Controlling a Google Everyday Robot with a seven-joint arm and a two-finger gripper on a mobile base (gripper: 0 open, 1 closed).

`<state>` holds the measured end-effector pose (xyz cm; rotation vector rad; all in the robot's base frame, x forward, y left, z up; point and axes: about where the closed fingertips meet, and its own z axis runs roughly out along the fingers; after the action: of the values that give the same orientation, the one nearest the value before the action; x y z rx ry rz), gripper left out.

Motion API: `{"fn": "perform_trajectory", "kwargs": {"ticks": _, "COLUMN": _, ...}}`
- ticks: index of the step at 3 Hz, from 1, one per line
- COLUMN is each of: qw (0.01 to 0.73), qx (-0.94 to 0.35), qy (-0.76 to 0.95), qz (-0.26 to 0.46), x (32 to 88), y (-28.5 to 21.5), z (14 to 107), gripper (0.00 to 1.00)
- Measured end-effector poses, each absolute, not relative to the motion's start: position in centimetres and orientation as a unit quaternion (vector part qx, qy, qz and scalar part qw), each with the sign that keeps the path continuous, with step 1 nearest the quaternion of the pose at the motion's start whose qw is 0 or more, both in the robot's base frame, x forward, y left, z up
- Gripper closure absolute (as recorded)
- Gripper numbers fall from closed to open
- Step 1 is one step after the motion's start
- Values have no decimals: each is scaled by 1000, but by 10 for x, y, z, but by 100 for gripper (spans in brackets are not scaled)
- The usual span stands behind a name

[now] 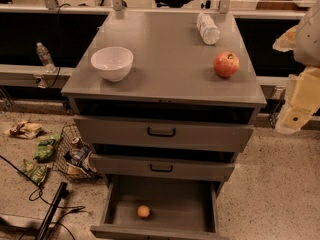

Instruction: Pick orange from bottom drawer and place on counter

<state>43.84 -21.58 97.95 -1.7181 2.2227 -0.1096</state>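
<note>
The orange (143, 211) lies on the floor of the open bottom drawer (195, 204), left of its middle and near the front. The counter (165, 59) is the grey top of the cabinet. My gripper (298, 109) is a pale shape hanging at the right edge of the view. It is level with the counter's front right corner, well above and to the right of the drawer. It holds nothing that I can see.
On the counter stand a white bowl (112, 62) at the left, a red fruit (226, 64) at the right and a lying water bottle (207, 28) at the back right. The two upper drawers (161, 132) are slightly pulled out. A wire basket (75, 154), snack bags and cables lie on the floor at the left.
</note>
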Motion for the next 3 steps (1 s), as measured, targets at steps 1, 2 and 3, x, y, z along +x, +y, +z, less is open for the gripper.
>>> {"fn": "perform_trajectory", "kwargs": {"ticks": 1, "qw": 164, "qx": -603, "qy": 780, "qz": -39, "x": 438, "y": -216, "z": 980, "gripper": 0}}
{"fn": "perform_trajectory", "kwargs": {"ticks": 2, "qw": 185, "qx": -594, "qy": 783, "qz": -9, "x": 441, "y": -207, "z": 962, "gripper": 0}}
{"fn": "perform_trajectory", "kwargs": {"ticks": 3, "qw": 221, "qx": -580, "qy": 782, "qz": 59, "x": 445, "y": -175, "z": 909, "gripper": 0}}
